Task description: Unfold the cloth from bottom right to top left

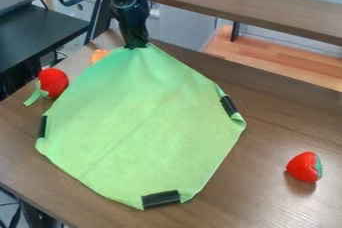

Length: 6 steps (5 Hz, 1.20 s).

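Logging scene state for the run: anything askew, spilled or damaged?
Minor: green cloth curls at its right corner, just below a black strip, so that edge isn't flat. It also puckers at the gripper, as expected mid-unfold. No spill or tear visible.

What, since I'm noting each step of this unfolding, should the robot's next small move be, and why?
Probably lower the pincer slightly toward the wooden table and let go: the green cloth is broadly spread out, while its top corner is gathered at the pincer, with creases fanning down from there.
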Motion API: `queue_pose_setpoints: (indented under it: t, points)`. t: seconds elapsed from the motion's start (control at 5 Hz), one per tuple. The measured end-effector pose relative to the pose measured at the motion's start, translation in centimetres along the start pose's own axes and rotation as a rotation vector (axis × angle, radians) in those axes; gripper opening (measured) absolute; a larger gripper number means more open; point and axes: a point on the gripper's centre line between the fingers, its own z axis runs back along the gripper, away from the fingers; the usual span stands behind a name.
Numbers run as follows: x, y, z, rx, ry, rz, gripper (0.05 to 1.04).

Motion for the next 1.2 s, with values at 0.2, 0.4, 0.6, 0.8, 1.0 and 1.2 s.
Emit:
queue_pose_setpoints:
  t: [0.2, 0.4, 0.6, 0.8, 1.0, 1.2]
  points:
    - [0.0, -0.1, -1.1, -0.020, 0.018, 0.000, 0.212]
    - [0.2, 0.0, -1.2, -0.013, 0.003, -0.017, 0.460]
    - [-0.3, -0.1, -1.5, -0.005, 0.013, -0.026, 0.737]
    - [-0.9, -1.0, -1.1, -0.012, 0.016, -0.029, 0.984]
    - [-0.3, -3.3, 0.6, -0.112, 0.027, -0.050, 1.001]
    - [0.2, -8.4, 2.6, -0.318, 0.017, -0.150, 1.000]
